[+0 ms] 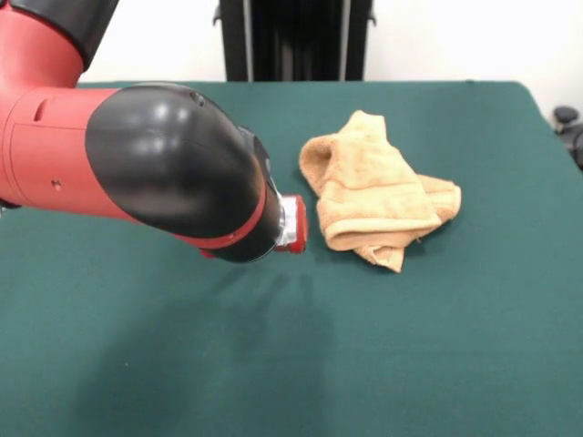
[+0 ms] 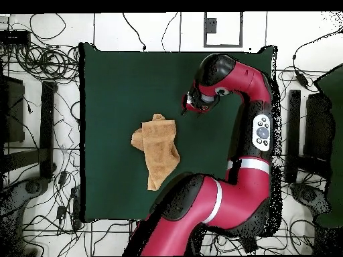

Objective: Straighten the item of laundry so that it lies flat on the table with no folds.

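Gripper (image 1: 293,223) state unclear, beside the crumpled towel (image 1: 375,191) on green table (image 1: 455,346).

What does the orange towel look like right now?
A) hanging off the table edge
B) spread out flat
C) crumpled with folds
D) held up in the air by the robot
C: the towel lies bunched in folded layers on the green table, with the arm's end beside it, not touching.
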